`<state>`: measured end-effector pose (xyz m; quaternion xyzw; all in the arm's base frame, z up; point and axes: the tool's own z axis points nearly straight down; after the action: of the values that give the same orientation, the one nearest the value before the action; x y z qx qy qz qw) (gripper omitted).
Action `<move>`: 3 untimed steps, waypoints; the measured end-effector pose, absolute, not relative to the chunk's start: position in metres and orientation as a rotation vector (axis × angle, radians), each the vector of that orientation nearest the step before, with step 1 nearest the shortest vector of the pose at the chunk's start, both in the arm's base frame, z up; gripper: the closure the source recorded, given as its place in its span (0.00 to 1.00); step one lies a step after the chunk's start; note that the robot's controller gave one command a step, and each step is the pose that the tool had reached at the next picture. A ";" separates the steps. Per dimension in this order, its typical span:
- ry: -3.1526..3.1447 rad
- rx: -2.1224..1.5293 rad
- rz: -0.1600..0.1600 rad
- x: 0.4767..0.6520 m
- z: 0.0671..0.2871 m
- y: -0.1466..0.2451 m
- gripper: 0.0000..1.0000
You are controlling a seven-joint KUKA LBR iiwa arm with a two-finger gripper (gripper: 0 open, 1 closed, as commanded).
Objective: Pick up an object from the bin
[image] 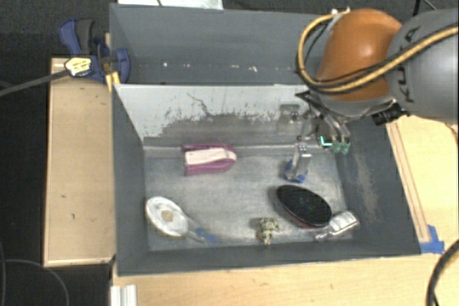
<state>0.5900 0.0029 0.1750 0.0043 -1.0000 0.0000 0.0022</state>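
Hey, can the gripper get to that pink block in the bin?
Probably yes: the pink block lies alone on the bare bin floor, nothing on it, and the gripper hangs further right in the view.

The robot's grey arm [430,61] is cut off by the right edge. Its rounded orange cover [358,46] hides the far right corner of the grey metal bin [215,39]. Below the tool [304,154], a small blue thing [294,170] is too blurred to name, and whether the two touch cannot be told. A tiny olive-gold lump [267,228] by the near wall is too small to identify.
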 end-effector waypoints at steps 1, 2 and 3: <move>-3.136 -0.384 -0.011 0.536 0.075 -0.048 0.00; -3.101 -0.534 0.002 0.499 0.102 -0.106 0.00; -2.990 -0.978 -0.003 0.515 0.101 -0.059 0.00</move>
<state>0.5148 -0.0589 0.1006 -0.3108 -0.9505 -0.0008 -0.0019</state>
